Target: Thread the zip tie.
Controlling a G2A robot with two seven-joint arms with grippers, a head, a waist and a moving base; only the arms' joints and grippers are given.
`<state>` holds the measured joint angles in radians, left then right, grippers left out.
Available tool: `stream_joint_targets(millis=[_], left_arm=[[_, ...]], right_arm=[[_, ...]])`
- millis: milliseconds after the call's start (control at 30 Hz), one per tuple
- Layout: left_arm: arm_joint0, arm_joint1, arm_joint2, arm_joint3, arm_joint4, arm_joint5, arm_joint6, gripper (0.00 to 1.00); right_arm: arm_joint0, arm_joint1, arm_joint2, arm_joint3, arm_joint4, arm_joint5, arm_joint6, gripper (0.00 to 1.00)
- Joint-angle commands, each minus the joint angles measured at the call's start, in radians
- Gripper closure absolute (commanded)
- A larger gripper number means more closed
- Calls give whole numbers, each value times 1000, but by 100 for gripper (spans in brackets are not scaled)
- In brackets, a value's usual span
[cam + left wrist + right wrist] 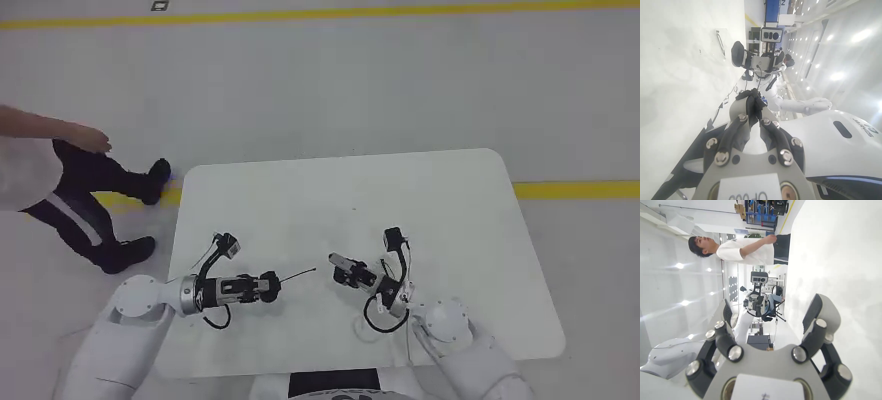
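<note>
Left gripper (275,286) is clamped on one end of the zip tie (299,274). Above the counter (450,200), the tie's long axis points at the right gripper (338,264), which is spread wide near its free tip.

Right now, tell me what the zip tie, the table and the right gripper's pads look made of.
Zip tie: probably plastic; a thin, dark, straight strip held by the left gripper. Table: smooth matte white top, maybe laminate; unsure. Pads of the right gripper: black, ribbed, rubber-like, on grey metal-looking fingers.
</note>
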<state>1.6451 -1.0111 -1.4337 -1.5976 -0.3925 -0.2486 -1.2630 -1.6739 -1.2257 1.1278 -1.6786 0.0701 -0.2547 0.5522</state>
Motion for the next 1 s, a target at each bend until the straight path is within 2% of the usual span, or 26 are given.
stream_joint_targets(millis=[0,100,200,267,467,500,633,700,900,967], left_arm=[[-4,2,11,-3,8,-5,-13,100],[-11,9,15,-5,18,-20,-70,100],[-18,14,16,0,-16,-32,-114,100],[-22,16,13,-3,-7,-49,-119,100],[-23,16,15,-4,-6,-48,-114,100],[-23,15,25,-11,-6,-49,-95,100],[-29,20,50,-10,-31,-52,-127,100],[-39,31,73,-29,45,-62,-127,100],[-39,31,73,-29,45,-62,-127,100],[-40,30,83,-35,49,-56,-97,100]], right_arm=[[8,1,-3,15,103,-15,76,0],[27,6,4,47,208,-22,202,0],[47,9,4,78,295,-15,296,0],[52,10,6,84,296,-14,304,0],[52,10,6,84,296,-14,304,0],[52,10,2,84,296,-8,297,0],[62,9,-15,103,365,4,337,0],[66,9,-18,105,372,-1,351,0],[66,9,-18,105,372,-1,351,0],[67,9,-22,106,360,5,332,0]])
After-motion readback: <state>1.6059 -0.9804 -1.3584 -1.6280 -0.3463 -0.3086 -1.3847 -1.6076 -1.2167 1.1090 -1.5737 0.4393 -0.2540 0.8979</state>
